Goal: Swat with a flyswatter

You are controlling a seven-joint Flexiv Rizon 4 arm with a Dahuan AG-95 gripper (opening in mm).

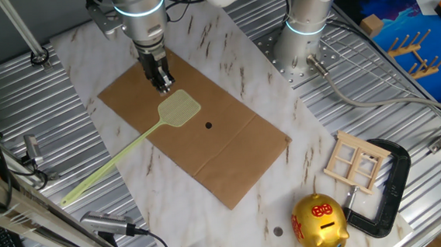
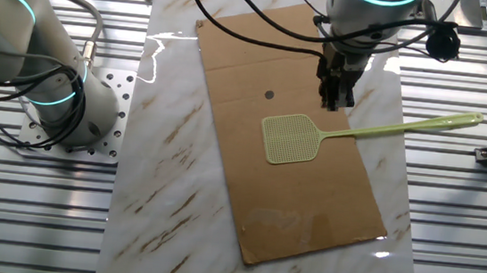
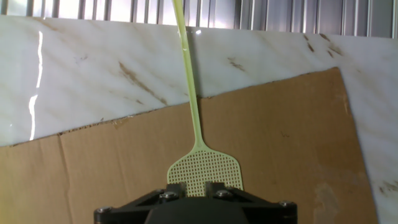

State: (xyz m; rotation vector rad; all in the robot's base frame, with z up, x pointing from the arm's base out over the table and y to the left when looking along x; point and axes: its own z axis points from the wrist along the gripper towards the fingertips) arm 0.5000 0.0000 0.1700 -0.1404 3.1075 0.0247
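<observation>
So the marble desk [image 1: 222,38] has a brown cardboard sheet [image 1: 230,150] on it, and the flyswatter [image 1: 179,108] lies flat there, mesh head on the cardboard, handle running off past the edge. There's a small dark spot [image 1: 208,126] near the head, probably the target. The end effector [image 1: 161,79] hangs well above the head's far side, holding nothing; can't tell how wide the fingers are. I'd move along to the handle and grab square across it so it doesn't twist.
</observation>
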